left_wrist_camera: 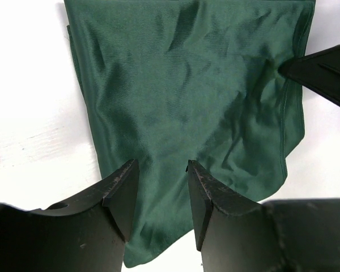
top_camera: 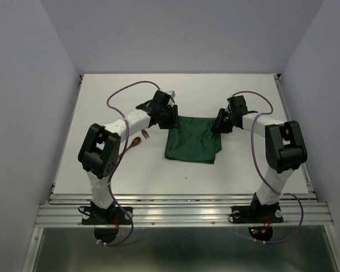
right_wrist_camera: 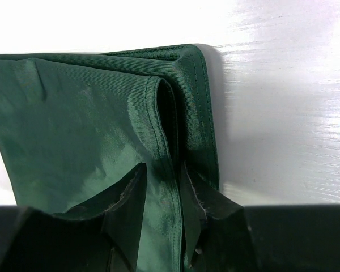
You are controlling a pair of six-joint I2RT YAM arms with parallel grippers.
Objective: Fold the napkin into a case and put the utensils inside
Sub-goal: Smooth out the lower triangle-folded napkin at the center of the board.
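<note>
The dark green napkin (top_camera: pixel 192 144) lies folded in the middle of the table. My left gripper (top_camera: pixel 173 120) is over its far left corner, and in the left wrist view the gripper (left_wrist_camera: pixel 162 162) is open above flat cloth (left_wrist_camera: pixel 181 102), pinching nothing. My right gripper (top_camera: pixel 218 126) is at the far right corner. There its jaws (right_wrist_camera: pixel 162 165) stand partly open astride the stitched hem of the napkin's upper layer (right_wrist_camera: pixel 158 113), one finger (right_wrist_camera: pixel 198 192) in the dark gap beside that hem. The wooden spoon (top_camera: pixel 135 143) and fork (top_camera: pixel 145 134) lie left of the napkin.
The left arm's forearm (top_camera: pixel 130 122) passes just behind the utensils. A white wall surrounds the table (top_camera: pixel 102 102) on three sides. The right gripper's finger (left_wrist_camera: pixel 323 71) shows at the napkin's edge in the left wrist view.
</note>
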